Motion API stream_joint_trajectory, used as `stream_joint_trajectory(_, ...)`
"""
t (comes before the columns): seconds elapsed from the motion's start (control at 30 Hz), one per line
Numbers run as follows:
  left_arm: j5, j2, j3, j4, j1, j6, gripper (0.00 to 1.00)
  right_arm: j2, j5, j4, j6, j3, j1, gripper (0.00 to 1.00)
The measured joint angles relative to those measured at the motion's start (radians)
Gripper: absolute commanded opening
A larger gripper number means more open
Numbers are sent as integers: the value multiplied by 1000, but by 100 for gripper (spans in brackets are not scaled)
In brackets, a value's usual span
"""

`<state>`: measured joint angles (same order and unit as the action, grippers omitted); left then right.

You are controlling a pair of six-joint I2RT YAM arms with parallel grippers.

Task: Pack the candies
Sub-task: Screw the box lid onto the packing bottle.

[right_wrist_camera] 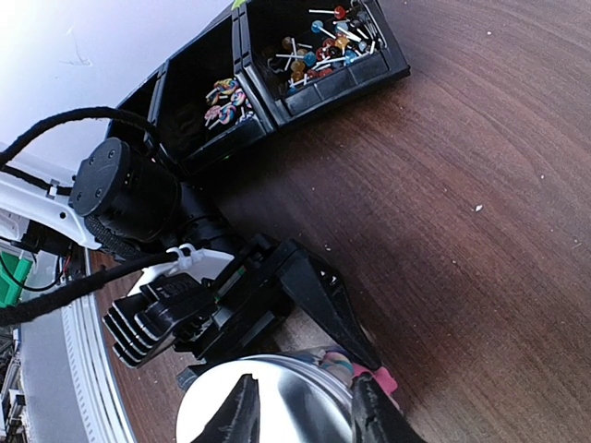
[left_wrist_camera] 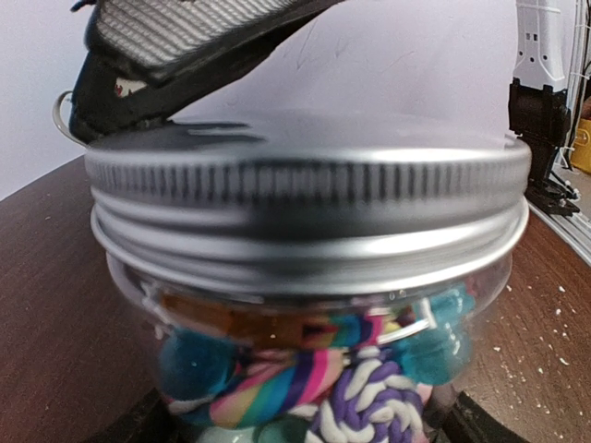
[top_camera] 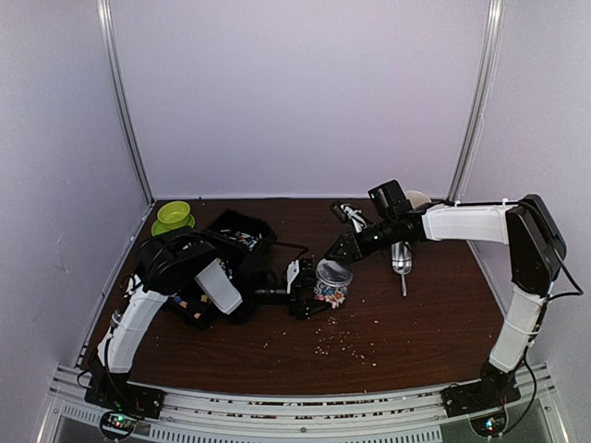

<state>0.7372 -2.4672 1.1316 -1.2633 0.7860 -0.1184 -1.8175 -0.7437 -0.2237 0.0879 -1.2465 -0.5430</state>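
A clear glass jar (top_camera: pixel 332 284) with a silver screw lid (left_wrist_camera: pixel 305 212) stands mid-table. It holds the candies (left_wrist_camera: pixel 305 378): blue drops, a rainbow-striped twist, a purple-and-white braid. My left gripper (top_camera: pixel 309 293) comes in from the left and is open around the jar's body; one of its black fingers (right_wrist_camera: pixel 332 305) lies against the glass. The right gripper (right_wrist_camera: pixel 305 415) hovers just over the lid, jaws apart, with one fingertip (right_wrist_camera: pixel 235 415) above the lid's face and the other at its rim.
Black bins (right_wrist_camera: pixel 323 37) with lollipops and wrapped sweets (right_wrist_camera: pixel 226 97) sit at the back left. A green bowl (top_camera: pixel 174 217) stands behind them. A metal scoop (top_camera: pixel 401 258) lies right of the jar. Pale crumbs (top_camera: pixel 342 341) dot the wood in front.
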Motion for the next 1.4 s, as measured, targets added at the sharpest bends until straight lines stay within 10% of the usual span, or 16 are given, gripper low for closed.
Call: stream_joint_trajectory(1.4, 23, -4, 0, -9, 0, 4, 80, 243, 22, 58, 4, 305, 24, 14)
